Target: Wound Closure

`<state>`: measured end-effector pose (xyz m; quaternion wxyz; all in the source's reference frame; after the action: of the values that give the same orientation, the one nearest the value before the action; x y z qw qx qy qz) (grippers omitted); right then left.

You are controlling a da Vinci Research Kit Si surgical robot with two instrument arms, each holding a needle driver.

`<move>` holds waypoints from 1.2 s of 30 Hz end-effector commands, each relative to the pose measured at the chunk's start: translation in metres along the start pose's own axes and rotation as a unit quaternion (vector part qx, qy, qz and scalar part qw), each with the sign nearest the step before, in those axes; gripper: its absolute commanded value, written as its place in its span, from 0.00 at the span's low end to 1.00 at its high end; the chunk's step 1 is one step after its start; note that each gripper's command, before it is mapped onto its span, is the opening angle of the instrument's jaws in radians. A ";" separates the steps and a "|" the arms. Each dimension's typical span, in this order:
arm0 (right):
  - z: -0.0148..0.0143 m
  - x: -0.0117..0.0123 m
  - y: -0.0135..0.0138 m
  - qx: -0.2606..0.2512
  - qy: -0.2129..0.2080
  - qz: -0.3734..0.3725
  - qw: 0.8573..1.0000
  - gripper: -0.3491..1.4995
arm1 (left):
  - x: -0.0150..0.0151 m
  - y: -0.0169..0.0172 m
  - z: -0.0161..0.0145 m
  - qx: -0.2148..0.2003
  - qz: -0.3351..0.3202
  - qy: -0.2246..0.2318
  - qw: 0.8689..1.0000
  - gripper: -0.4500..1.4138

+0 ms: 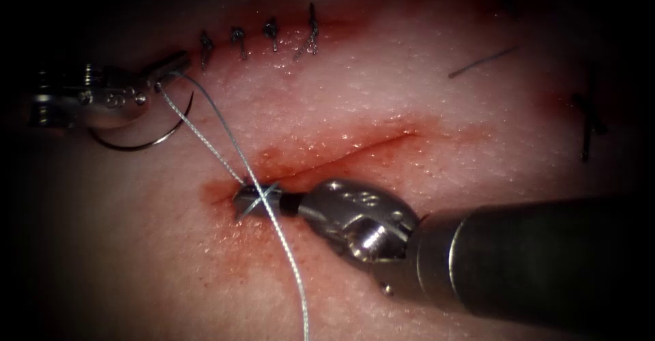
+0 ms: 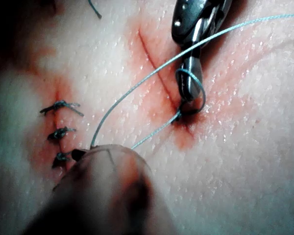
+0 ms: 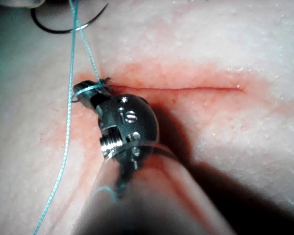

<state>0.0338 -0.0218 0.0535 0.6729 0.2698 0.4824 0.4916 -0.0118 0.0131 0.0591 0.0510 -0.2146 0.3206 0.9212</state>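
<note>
My left tool (image 1: 170, 65) sits at the upper left, left of the cut (image 1: 355, 146), jaws shut on the thread (image 1: 211, 146) close to the needle. The curved needle (image 1: 147, 142) hangs free under that tool, outside the tissue (image 1: 437, 102); it is also seen as the needle (image 3: 63, 30). Two strands run from the left jaws down to the cut's left end. There my right tool (image 1: 256, 201) lies with a loop of thread (image 2: 198, 88) wound around its shut jaws, whose tips seem to pinch a short thread end. The long strand (image 1: 297, 279) trails toward the front.
A row of several dark finished stitches (image 1: 273, 37) runs along an older closed cut behind the left tool. A loose cut piece of thread (image 1: 484, 61) lies at the back right, and a dark stitch (image 1: 587, 123) at the far right. Red fluid (image 1: 300, 153) stains the cut's edges.
</note>
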 end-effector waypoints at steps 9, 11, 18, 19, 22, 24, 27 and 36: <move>0.0003 -0.0026 0.0003 0.001 -0.027 -0.013 1.000 0.00 | 0.0002 -0.0056 0.0009 0.080 0.015 -0.023 0.996 0.00; 0.0002 -0.0029 0.0004 0.002 -0.029 -0.015 0.999 0.00 | 0.0001 -0.0065 0.0012 0.087 0.022 -0.024 0.996 0.00; -0.0003 -0.0035 0.0005 0.001 -0.036 -0.018 0.999 0.00 | 0.0002 -0.0080 0.0015 0.102 0.090 -0.021 0.990 0.00; -0.0003 -0.0035 0.0005 0.002 -0.036 -0.019 0.999 0.00 | 0.0002 -0.0083 0.0015 0.107 0.101 -0.021 0.989 0.00; -0.0005 -0.0037 0.0004 0.003 -0.037 -0.019 0.999 0.00 | 0.0001 -0.0099 0.0013 0.120 0.103 -0.016 0.987 0.00; -0.0006 -0.0037 0.0003 0.002 -0.039 -0.019 0.999 0.00 | -0.0002 -0.0117 0.0012 0.128 0.109 -0.015 0.986 0.00; -0.0007 -0.0038 0.0003 0.003 -0.039 -0.019 0.999 0.00 | -0.0008 -0.0139 0.0010 0.144 0.109 -0.020 0.983 0.00; -0.0008 -0.0039 0.0003 0.003 -0.041 -0.020 0.999 0.00 | -0.0032 -0.0155 0.0003 0.162 0.129 -0.036 0.978 0.00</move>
<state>0.0320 -0.0248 0.0543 0.7027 0.2812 0.4596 0.4648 -0.0046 0.0255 0.0514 -0.0222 -0.1247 0.4892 0.8629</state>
